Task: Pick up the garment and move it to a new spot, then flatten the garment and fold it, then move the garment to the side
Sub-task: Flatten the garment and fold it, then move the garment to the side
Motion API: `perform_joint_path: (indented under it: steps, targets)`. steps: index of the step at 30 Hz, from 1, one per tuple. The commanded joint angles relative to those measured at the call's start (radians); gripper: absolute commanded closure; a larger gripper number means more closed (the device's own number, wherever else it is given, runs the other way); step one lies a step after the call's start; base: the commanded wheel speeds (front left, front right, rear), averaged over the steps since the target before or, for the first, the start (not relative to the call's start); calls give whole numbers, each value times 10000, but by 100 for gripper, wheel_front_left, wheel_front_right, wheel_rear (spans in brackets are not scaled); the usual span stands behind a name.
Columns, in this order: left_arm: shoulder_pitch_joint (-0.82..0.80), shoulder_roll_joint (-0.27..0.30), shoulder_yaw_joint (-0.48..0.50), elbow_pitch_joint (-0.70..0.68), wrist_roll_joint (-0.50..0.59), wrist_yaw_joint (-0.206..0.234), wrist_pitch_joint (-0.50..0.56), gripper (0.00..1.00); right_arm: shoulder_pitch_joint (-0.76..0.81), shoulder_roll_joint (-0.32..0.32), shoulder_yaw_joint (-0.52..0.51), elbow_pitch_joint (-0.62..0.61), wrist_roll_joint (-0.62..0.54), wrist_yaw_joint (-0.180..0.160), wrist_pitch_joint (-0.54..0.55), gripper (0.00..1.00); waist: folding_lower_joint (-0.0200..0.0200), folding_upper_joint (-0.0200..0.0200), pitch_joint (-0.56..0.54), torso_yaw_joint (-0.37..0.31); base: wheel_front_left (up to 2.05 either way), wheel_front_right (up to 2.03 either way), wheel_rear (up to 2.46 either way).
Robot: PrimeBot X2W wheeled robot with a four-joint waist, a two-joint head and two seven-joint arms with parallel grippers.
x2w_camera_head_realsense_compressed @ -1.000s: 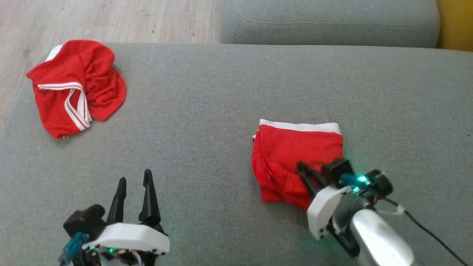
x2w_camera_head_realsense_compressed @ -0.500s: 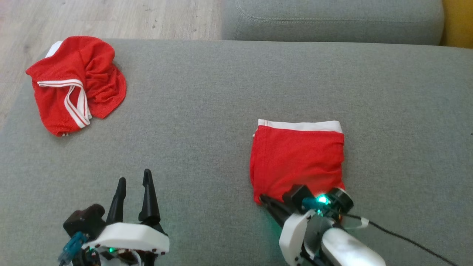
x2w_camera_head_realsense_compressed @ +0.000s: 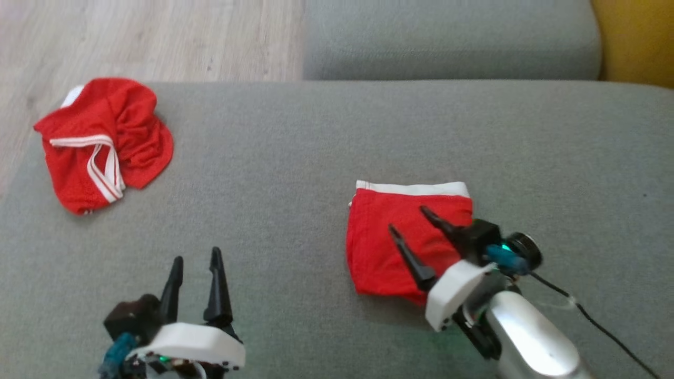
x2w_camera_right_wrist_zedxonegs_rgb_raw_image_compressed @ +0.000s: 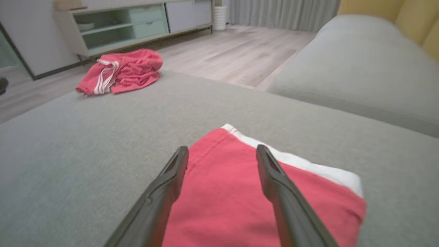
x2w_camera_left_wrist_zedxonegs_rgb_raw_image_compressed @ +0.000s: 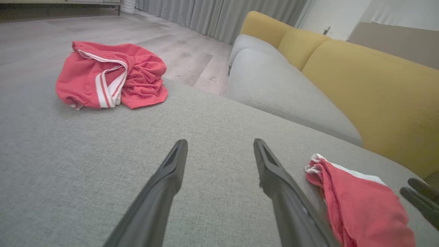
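Nearest, at 7 o'clock in the head view, the left gripper point(x2w_camera_head_realsense_compressed: 196, 254) hovers low over bare cushion with its fingers spread wide, holding nothing. At 4 o'clock the right gripper point(x2w_camera_head_realsense_compressed: 406, 218) is also spread wide and empty, its two fingers reaching over the folded shorts point(x2w_camera_head_realsense_compressed: 379, 252), which lie flat as a neat red block with the white waistband along their far edge. Whether the fingertips touch the cloth I cannot tell. The fold looks done, so the move to the side seems to be what is left, and that is where trouble could come. If the fingers pinch just the top layer, the lower layers would likely hang loose on the lift and the fold would open. A drag rather than a lift would probably bunch the thin cloth against the coarse weave. The black cable point(x2w_camera_head_realsense_compressed: 595, 326) trailing from the right wrist at 5 o'clock might snag on a wide swing. The seat cushion point(x2w_camera_head_realsense_compressed: 295, 173) is grey, soft and broad, so a hard press would sink into it. At 10 o'clock the crumpled shorts point(x2w_camera_head_realsense_compressed: 100, 142) sit near the cushion's far left corner, where a careless sweep could push them onto the pale wood floor point(x2w_camera_head_realsense_compressed: 131, 37). Beyond, at 12 o'clock, lies another grey cushion point(x2w_camera_head_realsense_compressed: 447, 42), with a yellow backrest point(x2w_camera_head_realsense_compressed: 637, 42) at 2 o'clock. The right wrist view shows a low cabinet point(x2w_camera_right_wrist_zedxonegs_rgb_raw_image_compressed: 130, 24) and grey curtains point(x2w_camera_right_wrist_zedxonegs_rgb_raw_image_compressed: 274, 13) farthest off.
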Motion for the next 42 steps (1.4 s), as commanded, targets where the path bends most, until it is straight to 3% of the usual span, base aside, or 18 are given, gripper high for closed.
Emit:
perform_joint_path:
  steps: [1,10,16,27,42]
  targets:
    - [-560,196,274,-220,99,-7,-94,0,111,154,-13,-339,-91,67,-148,0,0,0,-168,-107,0,0,0]
    - [-352,128,-33,412,532,-23,-192,0,1956,550,-3057,-1911,-1048,67,-540,0,0,0,-670,-456,0,0,0]
    - [21,23,40,663,601,-120,-262,0,3232,567,-3966,-2832,-590,67,-480,0,0,0,-830,-461,0,0,0]
    - [244,-20,158,892,787,-246,-301,0,3922,569,-4229,-3521,-533,67,-255,0,0,0,-839,-423,0,0,0]
    - [184,-81,150,984,875,-263,-309,0,3817,570,-4245,-3498,-601,67,-72,0,0,0,-698,-247,0,0,0]
